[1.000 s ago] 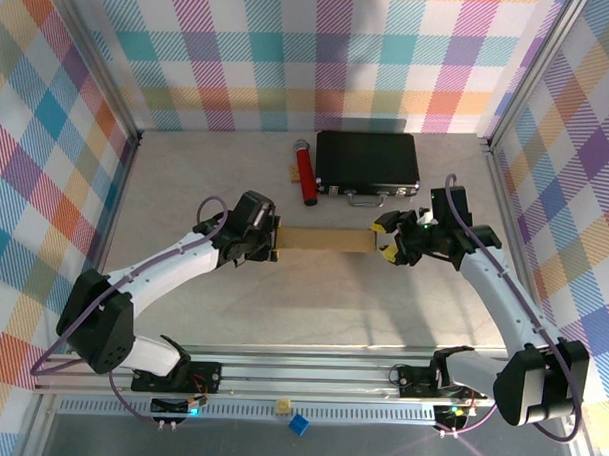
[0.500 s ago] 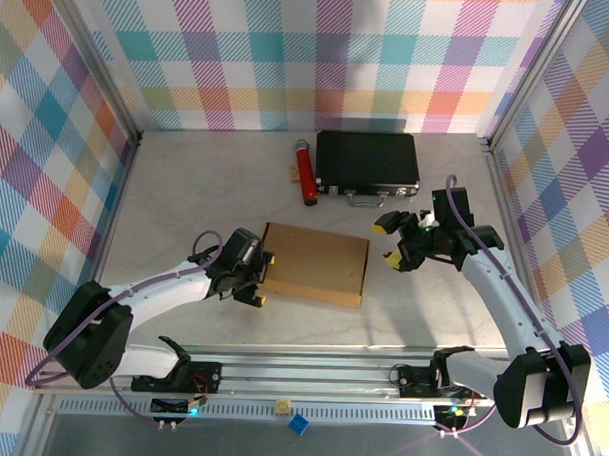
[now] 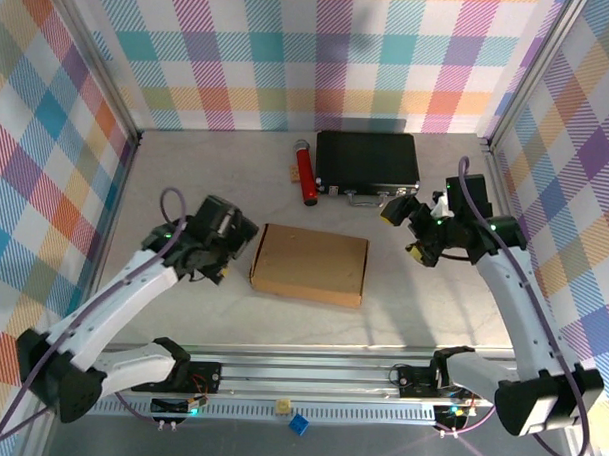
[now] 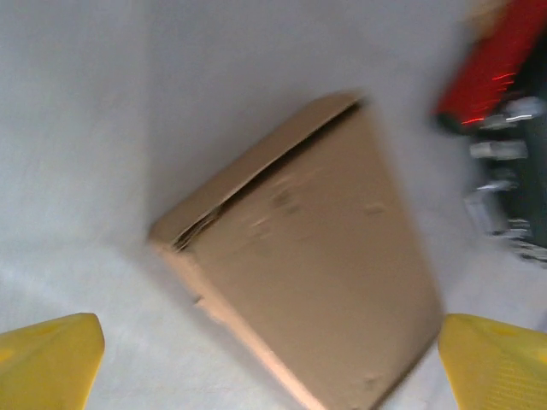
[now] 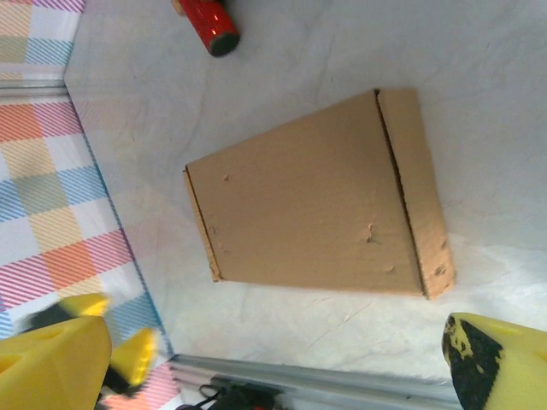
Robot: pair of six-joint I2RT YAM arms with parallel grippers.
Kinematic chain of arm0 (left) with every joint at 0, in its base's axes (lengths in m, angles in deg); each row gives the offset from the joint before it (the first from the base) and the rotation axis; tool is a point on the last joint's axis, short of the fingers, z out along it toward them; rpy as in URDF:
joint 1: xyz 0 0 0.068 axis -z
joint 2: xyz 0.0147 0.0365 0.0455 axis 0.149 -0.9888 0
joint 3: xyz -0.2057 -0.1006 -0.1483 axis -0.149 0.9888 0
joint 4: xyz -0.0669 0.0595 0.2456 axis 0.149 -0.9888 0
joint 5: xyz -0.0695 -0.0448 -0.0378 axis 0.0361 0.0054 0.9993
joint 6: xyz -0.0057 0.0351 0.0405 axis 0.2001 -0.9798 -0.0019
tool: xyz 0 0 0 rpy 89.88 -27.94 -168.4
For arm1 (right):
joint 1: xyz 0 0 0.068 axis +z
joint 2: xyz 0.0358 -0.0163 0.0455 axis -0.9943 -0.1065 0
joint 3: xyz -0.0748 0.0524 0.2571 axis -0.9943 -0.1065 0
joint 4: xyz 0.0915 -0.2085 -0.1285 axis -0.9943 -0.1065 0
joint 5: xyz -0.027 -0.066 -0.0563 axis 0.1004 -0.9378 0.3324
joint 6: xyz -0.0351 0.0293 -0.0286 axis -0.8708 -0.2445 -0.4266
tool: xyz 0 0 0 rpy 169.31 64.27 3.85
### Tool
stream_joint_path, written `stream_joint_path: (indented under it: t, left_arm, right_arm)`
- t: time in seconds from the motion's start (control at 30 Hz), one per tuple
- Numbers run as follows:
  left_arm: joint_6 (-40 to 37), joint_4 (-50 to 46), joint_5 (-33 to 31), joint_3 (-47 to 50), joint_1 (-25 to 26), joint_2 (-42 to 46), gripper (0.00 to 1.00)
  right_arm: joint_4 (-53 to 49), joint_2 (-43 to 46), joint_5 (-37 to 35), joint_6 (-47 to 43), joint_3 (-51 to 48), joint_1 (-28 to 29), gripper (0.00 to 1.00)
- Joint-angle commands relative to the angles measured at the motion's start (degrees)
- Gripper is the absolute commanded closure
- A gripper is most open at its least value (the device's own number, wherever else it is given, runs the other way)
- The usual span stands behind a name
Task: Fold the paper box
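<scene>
Top external view first: the box [image 3: 310, 265] is seen lying flat and closed on the table [image 3: 186, 174], roughly mid-table, between the two arms. From the left wrist view the box [image 4: 316, 273] is shown with one edge gaping a little along a seam, and from the right wrist view the box [image 5: 316, 205] has a narrow folded strip along one side.

The left gripper [image 3: 232, 247] is held just off the box's left edge, apart from it as far as can be made out. Its jaws are spread wide and nothing is gripped; the yellow fingertips [image 4: 47, 359] are only caught at the bottom corners of its wrist view. The right gripper [image 3: 404, 235] is parked well to the right of the box, near the case [image 3: 368, 160], also spread wide with nothing in it, and its fingertips [image 5: 500, 359] are likewise cropped at the frame corners.

A red cylinder [image 3: 306, 174] is laid just left of the case. It's cut off at the top edge in the right wrist view [image 5: 208, 21]. The left wrist picture is pretty smeared, so the cylinder [image 4: 491, 73] and the shiny bits under it can't really be read.
</scene>
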Motion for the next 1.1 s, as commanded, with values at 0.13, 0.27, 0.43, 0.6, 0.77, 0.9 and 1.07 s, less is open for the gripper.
stream_joint_path:
  t: [0.13,0.27,0.43,0.6,0.77,0.9,1.07]
  left_arm:
    - [-24.4,-8.2,-34.5,-5.1,-0.9,6.1,0.00]
    - [-48.9,7.9,-43.0,7.4,-1.7,10.2,0.00]
    - [-67.8,25.0,-27.9,22.2,-11.7,13.8,0.00]
    - [-65.4,29.9,-11.6,27.7,-23.4,6.5,0.00]
    - [-63.0,51.4,-5.6,35.4,-27.4,0.4,0.00]
    - [-61.6,66.3,-0.6,37.3,-30.0,-8.1,0.00]
    - [-61.8,82.5,4.7,36.2,-33.5,-17.9,0.00]
  right_arm:
    - [11.9,15.7,-34.2,-15.8,-10.1,-0.3,0.01]
    - [35.4,23.2,-42.9,-33.7,-28.7,-0.3,0.01]
    - [49.0,20.5,-39.5,-40.6,-42.6,-0.6,0.01]
    - [58.5,14.0,-36.7,-41.2,-49.3,-0.9,0.01]
    - [71.2,4.6,-30.5,-42.5,-50.8,-4.1,0.01]
    - [83.9,-5.9,-24.0,-43.0,-49.1,-7.4,0.01]
    - [94.0,-17.9,-16.5,-47.2,-44.2,-10.4,0.01]
